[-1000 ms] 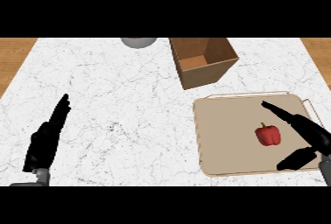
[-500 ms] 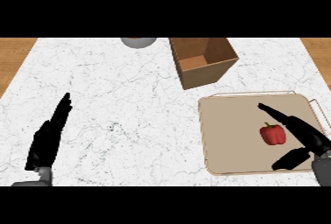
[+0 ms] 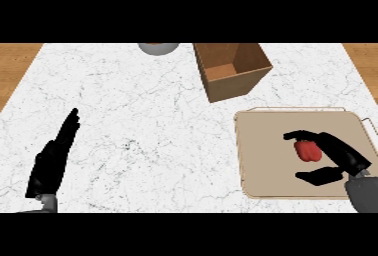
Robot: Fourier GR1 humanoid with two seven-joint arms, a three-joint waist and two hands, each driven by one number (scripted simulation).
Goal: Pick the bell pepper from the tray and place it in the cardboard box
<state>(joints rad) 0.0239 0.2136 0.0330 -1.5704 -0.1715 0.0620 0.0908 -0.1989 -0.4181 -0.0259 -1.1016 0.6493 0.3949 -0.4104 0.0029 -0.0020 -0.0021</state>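
The red bell pepper lies on the beige tray at the right of the counter. My right hand comes in from the lower right and rests against the pepper's right side. Its fingers curl over the pepper's far end, and its thumb sits just below the pepper on the near side. The open cardboard box stands behind the tray, towards the middle of the counter's far edge. My left hand rests open at the lower left, fingers straight and pointing away.
A grey round vessel is cut off by the far edge, left of the box. The white marble counter spreads between my left hand and the tray. Wooden floor shows past both far corners.
My right hand's fingers were straight beside the pepper; they have now bent round its far end, and the thumb has moved in closer. The left hand has barely moved.
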